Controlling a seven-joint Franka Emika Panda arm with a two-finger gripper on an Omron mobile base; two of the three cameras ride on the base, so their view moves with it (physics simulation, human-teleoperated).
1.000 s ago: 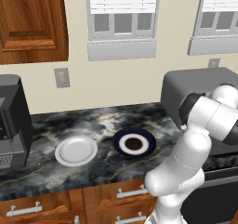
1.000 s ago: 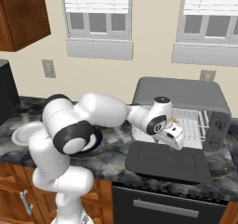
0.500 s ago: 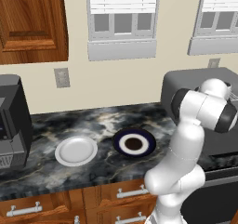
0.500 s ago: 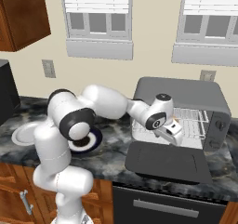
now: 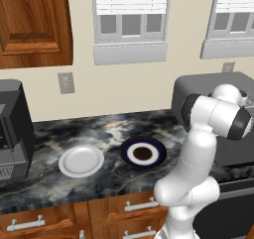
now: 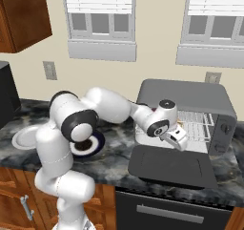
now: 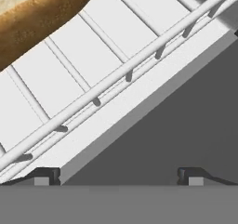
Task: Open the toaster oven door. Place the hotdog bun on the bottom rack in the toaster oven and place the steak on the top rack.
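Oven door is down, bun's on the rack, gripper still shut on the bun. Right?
Not quite. The gripper is open and holds nothing; in the hand view the bun lies free on the rack. The door is down, as the right base view shows.

Toaster oven (image 6: pixel 190 93): matte grey casing.
Bottom rack (image 7: pixel 116 74): smooth pale metal wire.
Hotdog bun (image 7: pixel 32 14): rough browned crust.
Counter (image 5: pixel 109 173): glossy dark marble.
Cabinet (image 5: pixel 30 25): polished wood.
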